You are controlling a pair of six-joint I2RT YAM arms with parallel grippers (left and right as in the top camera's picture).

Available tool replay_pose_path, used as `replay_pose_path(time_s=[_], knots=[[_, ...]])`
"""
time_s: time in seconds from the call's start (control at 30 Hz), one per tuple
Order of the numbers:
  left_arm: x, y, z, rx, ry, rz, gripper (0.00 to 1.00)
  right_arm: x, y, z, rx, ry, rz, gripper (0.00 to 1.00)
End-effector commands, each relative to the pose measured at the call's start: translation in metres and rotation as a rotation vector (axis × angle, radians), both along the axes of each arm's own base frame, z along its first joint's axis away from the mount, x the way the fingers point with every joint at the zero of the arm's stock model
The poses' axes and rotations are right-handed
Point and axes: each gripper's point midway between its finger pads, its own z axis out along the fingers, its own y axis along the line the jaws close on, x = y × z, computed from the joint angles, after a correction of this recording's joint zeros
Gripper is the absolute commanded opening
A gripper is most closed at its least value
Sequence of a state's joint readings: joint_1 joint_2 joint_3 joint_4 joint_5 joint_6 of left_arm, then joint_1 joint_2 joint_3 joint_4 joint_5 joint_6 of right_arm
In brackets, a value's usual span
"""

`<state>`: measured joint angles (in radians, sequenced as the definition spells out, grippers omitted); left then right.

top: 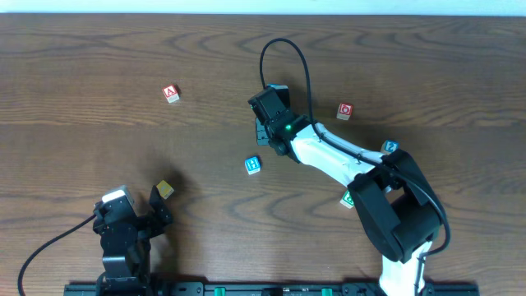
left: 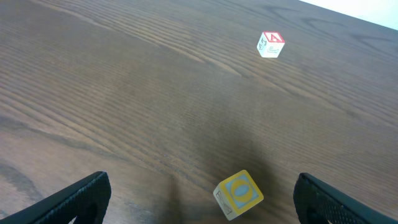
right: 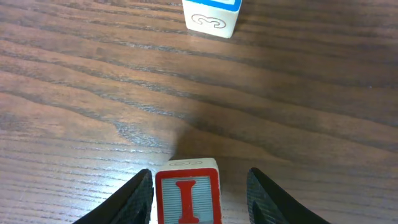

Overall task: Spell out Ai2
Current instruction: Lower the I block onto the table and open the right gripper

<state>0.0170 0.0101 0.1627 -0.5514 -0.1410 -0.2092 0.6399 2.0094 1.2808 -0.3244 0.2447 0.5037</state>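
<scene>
Right wrist: I cube (right: 187, 194) between the right gripper (right: 199, 177) fingers runs off the bottom edge, lower part lost; finger bases cut there too. Ahead of the fingers, blue-topped cube (right: 212, 18) is clipped by the top edge, top face mostly out of view. Overhead: I cube hidden under the right gripper. Green cube (top: 348, 199) mostly under the right arm (top: 329, 156); blue cube (top: 389, 146) beside that arm, character too small to read. Left wrist: left gripper (left: 202, 180) fingers clipped at both bottom corners.
</scene>
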Motion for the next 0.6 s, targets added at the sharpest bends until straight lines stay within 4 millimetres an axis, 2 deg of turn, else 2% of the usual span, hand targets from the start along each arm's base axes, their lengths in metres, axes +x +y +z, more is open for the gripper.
replay_pose_path(time_s=[0.0,0.33,0.57], knots=[[-0.0003,0.0018,-0.0050,-0.003,0.005,0.012,0.95,0.0065,-0.0011,0.0003,-0.024,-0.019,-0.005,0.48],[-0.0002,0.0017,-0.0050,-0.003,0.005,0.012,0.95,0.0079,-0.0041,0.0007,-0.010,-0.023,-0.059,0.44],[-0.0002,0.0017,-0.0050,-0.003,0.005,0.012,0.95,0.0095,-0.0028,0.0018,-0.004,-0.031,-0.058,0.52]])
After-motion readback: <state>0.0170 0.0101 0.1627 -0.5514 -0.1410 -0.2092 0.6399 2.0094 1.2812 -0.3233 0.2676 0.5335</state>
